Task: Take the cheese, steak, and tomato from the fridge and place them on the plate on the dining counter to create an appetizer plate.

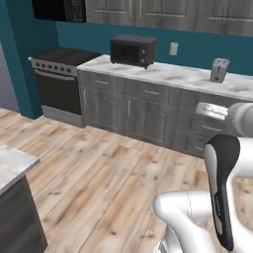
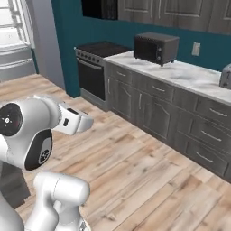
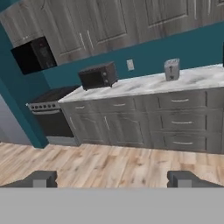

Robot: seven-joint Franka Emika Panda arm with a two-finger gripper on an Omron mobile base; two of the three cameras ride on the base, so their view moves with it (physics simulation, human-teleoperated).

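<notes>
Trouble from here comes mostly from travel, as I judge it: none of the food is in hand, and you face a kitchen wall that has nothing to do with the fetch.

Sweep the hand view from its 9 o'clock side. The dark stove (image 3: 50, 114) sits there below a black microwave (image 3: 33, 54) at 10 o'clock. Just right of it starts the marble surface (image 3: 144, 83) over grey drawers, carrying a toaster oven (image 3: 98, 75) near 11 o'clock and a toaster (image 3: 171, 69) toward 1 o'clock.

The fridge (image 2: 16, 43), or what I take for it, is a pale slice at 10 o'clock in the right base view, well apart from the arm. I cannot make out cheese, steak, tomato or plate. A marble corner (image 1: 12, 165) at 8 o'clock in the left base view may be the island or the dining counter; I cannot tell which.

If you swing the base toward the fridge, the raised elbow could clip that corner or the cabinet fronts.

The gripper (image 3: 111, 179) has its jaws spread as wide as they go, the two fingertips (image 3: 41, 178) far apart at 6 o'clock, holding nothing and touching nothing, only floorboards (image 3: 109, 162) beyond them.
</notes>
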